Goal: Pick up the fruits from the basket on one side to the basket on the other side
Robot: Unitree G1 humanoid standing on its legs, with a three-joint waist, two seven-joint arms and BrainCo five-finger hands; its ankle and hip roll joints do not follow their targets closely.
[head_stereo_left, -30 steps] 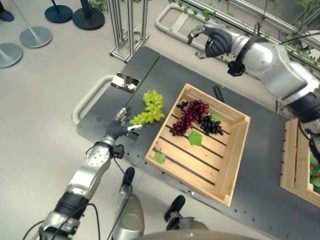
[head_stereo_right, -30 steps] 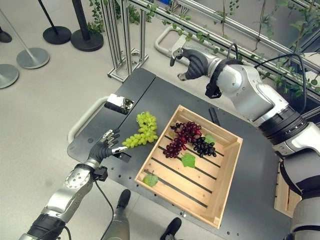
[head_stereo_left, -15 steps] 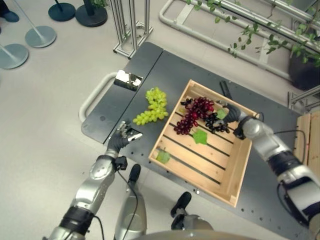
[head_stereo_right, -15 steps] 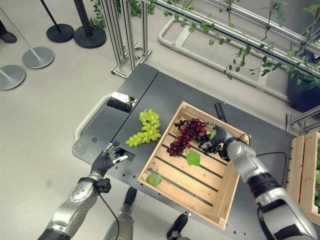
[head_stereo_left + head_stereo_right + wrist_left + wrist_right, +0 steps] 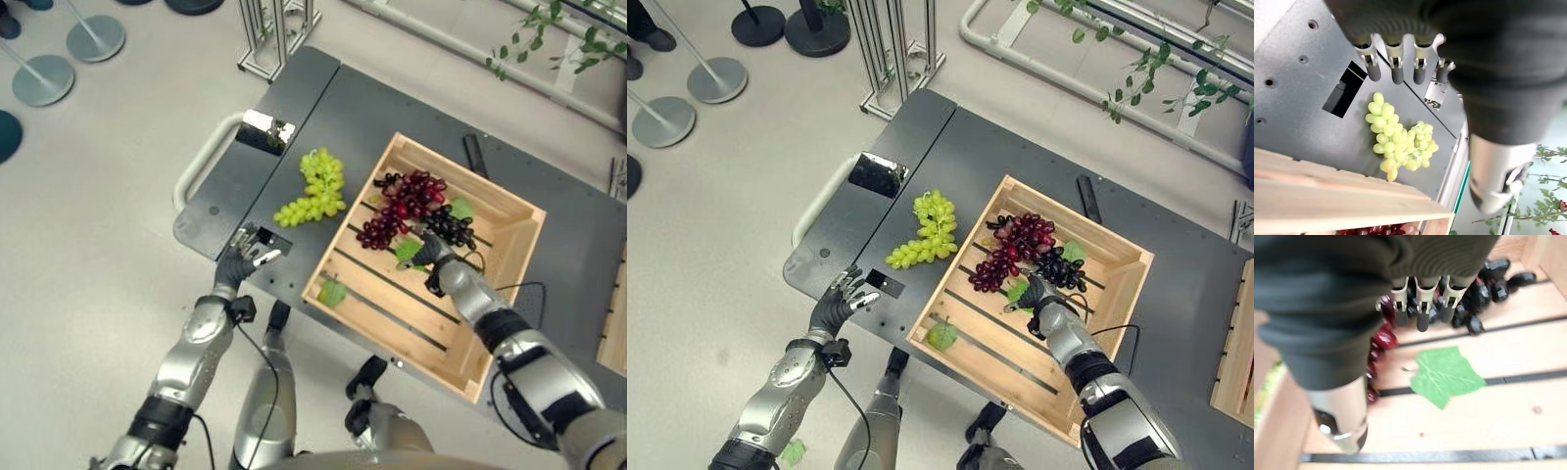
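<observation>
Left hand: positioned over the near-left edge of the dark grey perforated metal counter. Its fingers are straight and spread, holding nothing. A small black rectangular opening is cut into the counter just beyond the fingertips.

Right hand: inside the shallow slatted pale-wood crate, above its floor slats. In the right wrist view the fingers extend straight towards the fruit; the hand is open and nothing is gripped. The fingertips are at the near edge of the dark bunch; contact cannot be confirmed.

Crate contents, near to far: one small green leaf on the slats by the near-left wall; a second, larger green leaf directly under the right hand; a bunch of dark red grapes running diagonally across the middle; a bunch of black grapes just beside it on the right, touching it; a further green leaf at the far side of the black bunch.

Outside the crate: a bunch of pale green grapes lies on the bare counter, just beside the crate's left wall and apart from it. Beyond that bunch, a shiny metal plate sits at the counter's left edge. A short black bar lies on the counter past the crate's far wall.

Second wooden crate: part visible at the right edge of the counter, well apart from the first.

Floor beyond the counter: round grey post bases and a metal frame stand.
</observation>
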